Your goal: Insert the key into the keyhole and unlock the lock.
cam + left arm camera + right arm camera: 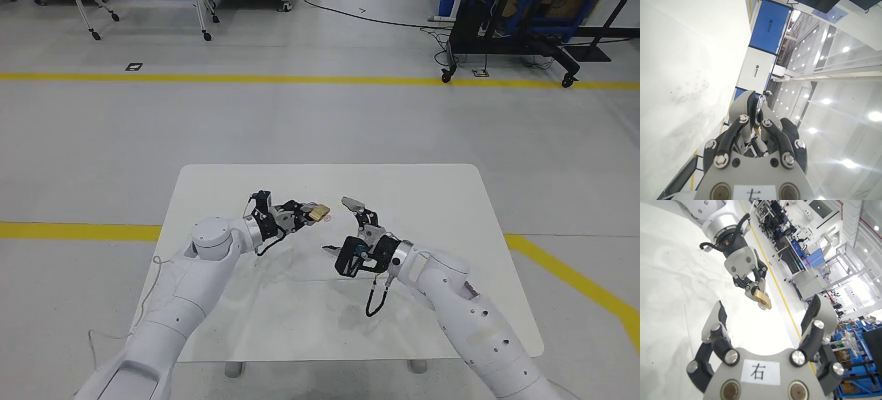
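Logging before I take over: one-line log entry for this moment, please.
left gripper: shut on lock | key: inserted in lock | right gripper: open, empty, apart from lock

Top view: overhead, facing down at the counter (430,200). Wrist views: close, along own fingers (721,315); all three share the lock (762,298).

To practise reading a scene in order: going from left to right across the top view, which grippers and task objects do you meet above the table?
In order: left gripper, shut on the lock → padlock → right gripper, open.
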Controlling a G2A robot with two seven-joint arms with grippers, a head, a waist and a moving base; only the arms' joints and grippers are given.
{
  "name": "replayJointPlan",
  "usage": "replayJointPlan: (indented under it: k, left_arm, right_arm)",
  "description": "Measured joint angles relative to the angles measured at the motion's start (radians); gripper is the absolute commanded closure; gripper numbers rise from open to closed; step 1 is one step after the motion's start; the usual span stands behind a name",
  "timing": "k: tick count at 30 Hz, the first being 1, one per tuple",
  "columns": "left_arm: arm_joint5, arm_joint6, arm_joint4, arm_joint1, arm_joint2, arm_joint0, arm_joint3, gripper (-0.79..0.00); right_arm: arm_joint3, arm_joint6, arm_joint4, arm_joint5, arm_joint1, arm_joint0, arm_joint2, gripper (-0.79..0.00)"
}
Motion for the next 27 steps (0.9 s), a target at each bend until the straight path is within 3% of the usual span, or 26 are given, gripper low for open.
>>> replayJointPlan:
  k: [2,11,27]
  left_arm:
    - [-0.001,0.006,0.000,0.002,-0.008,0.010,-0.012,0.000]
    - [0.001,0.022,0.018,0.007,-0.022,0.033,-0.050,0.000]
    - [0.019,0.044,0.062,0.008,-0.016,0.045,-0.075,0.000]
  right_arm:
    - [0.021,-0.022,0.031,0.009,-0.001,-0.005,-0.001,-0.292]
    - [0.075,0.065,0.034,0.097,-0.020,0.016,-0.071,-0.345]
    - [0.072,0.121,-0.009,0.117,-0.021,0.026,-0.085,-0.268]
